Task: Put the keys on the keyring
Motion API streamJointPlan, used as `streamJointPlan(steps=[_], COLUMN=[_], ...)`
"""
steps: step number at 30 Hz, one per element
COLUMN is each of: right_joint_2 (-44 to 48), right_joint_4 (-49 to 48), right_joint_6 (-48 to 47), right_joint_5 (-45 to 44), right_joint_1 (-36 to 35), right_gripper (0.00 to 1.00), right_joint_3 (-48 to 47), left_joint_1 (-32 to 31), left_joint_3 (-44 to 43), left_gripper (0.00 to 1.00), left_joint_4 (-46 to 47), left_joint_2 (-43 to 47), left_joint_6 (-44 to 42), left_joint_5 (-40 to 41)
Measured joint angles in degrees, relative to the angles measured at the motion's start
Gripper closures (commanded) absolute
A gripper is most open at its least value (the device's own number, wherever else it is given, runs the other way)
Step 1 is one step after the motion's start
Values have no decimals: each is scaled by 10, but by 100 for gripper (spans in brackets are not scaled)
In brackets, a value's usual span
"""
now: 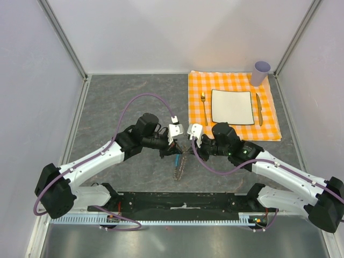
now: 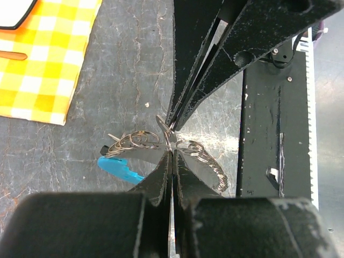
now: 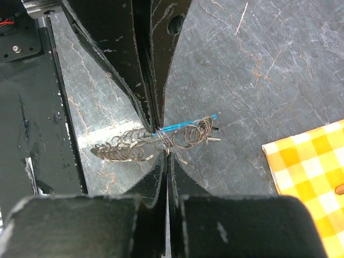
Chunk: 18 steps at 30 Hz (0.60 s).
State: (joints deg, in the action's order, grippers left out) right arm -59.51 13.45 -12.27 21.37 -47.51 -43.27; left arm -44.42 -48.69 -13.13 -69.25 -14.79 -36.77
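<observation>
The keyring [image 1: 179, 165] is a chain of thin metal rings with a blue tag [image 2: 119, 167] and a small black fob [image 2: 103, 148]. It hangs between both grippers well above the grey table. My left gripper [image 2: 171, 148] is shut on a thin metal link in the middle of the chain [image 2: 207, 158]. My right gripper [image 3: 168, 153] is shut on a link of the same chain [image 3: 126, 149], tip to tip with the left one. The blue tag [image 3: 185, 127] hangs at the left side of the rings. Small metal bits [image 3: 213, 138] stick out at the fob end; I cannot tell the keys from the rings.
A yellow checked cloth [image 1: 269, 121] at the back right carries a white plate [image 1: 232, 106], a fork [image 1: 204, 107] and a knife [image 1: 258, 109], with a lilac cup [image 1: 260, 72] behind. The black base rail [image 1: 183, 201] runs along the near edge below the grippers.
</observation>
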Motion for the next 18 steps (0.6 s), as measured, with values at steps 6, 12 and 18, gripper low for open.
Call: streamJointPlan(steps=[6, 12, 18], right_joint_2=[8, 10, 14], right_joint_4=[3, 9, 8], right_joint_6=[0, -2, -1], right_joint_5=[7, 9, 13], right_joint_1=[0, 1, 1], right_gripper=[100, 100, 100], right_joint_3=[7, 8, 12], left_joint_1=[-2, -5, -7], left_joint_3=[-1, -8, -10], left_gripper=[98, 98, 98], left_joint_4=[-1, -7, -11], left_joint_2=[-9, -20, -23], left_joint_6=[0, 0, 0], left_joint_5=[-10, -16, -25])
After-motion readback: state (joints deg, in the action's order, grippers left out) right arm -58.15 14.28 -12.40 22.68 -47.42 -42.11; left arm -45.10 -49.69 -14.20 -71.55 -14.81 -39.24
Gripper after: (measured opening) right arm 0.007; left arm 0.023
